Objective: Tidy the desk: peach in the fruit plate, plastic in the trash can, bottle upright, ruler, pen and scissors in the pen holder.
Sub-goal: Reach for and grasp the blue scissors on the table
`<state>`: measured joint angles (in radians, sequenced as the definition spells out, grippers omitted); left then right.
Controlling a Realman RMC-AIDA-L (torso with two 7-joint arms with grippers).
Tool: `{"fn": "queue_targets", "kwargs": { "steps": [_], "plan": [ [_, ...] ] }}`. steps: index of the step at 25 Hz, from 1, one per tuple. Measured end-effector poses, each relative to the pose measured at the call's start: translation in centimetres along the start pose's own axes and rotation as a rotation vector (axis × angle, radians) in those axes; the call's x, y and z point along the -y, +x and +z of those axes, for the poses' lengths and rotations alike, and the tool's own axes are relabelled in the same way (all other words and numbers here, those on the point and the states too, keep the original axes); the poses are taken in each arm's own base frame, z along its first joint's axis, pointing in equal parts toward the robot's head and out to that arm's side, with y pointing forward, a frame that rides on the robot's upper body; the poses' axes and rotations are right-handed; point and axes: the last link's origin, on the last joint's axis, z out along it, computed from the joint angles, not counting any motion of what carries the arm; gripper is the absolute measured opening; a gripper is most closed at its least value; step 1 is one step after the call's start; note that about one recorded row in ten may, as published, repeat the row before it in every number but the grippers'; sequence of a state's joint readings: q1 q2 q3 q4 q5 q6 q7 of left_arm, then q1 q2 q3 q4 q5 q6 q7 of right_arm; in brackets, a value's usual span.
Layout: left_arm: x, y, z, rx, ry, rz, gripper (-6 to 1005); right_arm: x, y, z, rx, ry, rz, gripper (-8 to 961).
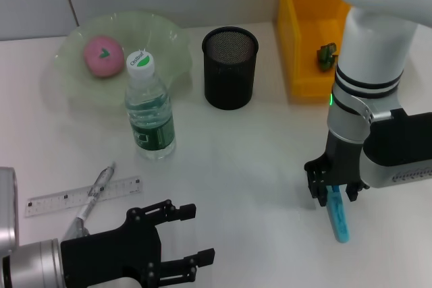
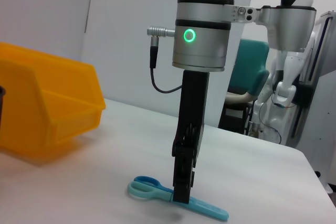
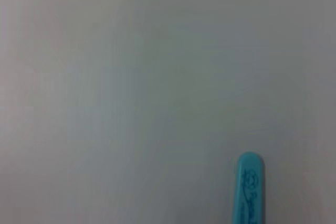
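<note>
The right gripper (image 1: 333,195) is down at the tabletop (image 1: 256,160), its fingers (image 2: 181,182) set over the blue scissors (image 1: 337,220) at about their middle. From the left wrist view the fingers straddle the scissors where the handles meet the sheath, and the scissors lie flat on the tabletop; whether the fingers are clenched on them or merely around them I cannot tell. The right wrist view shows only the rounded blue tip of the scissors (image 3: 249,192) against the white surface.

The left gripper (image 1: 177,237) sits low at the near left, its black fingers spread apart and holding nothing, just beside the pen (image 1: 94,193).

The pen lies across the ruler (image 1: 84,195) at the left front of the tabletop. The bottle (image 1: 148,109) stands upright, close in front of the plate (image 1: 162,38), which holds the peach (image 1: 103,56). The black mesh holder (image 1: 230,67) stands to the right of the plate, well apart from the scissors. A yellow bin (image 1: 304,32) at the far right has a small green object (image 1: 328,54) inside.
</note>
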<state>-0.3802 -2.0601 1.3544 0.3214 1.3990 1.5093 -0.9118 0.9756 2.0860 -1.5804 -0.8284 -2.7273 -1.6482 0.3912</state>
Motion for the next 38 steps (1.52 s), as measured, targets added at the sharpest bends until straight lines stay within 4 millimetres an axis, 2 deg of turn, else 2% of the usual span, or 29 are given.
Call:
{"fn": "queue_targets", "kwargs": {
  "steps": [34,38],
  "plan": [
    [0.1,0.2,0.4,0.018,-0.026,0.010,786,-0.2,0.5,1.2,-0.023,0.042,0.050,438],
    [0.2,0.3,0.4,0.019,-0.028,0.012,786,-0.3,0.6,1.3,-0.028,0.038,0.050,358]
  ]
}}
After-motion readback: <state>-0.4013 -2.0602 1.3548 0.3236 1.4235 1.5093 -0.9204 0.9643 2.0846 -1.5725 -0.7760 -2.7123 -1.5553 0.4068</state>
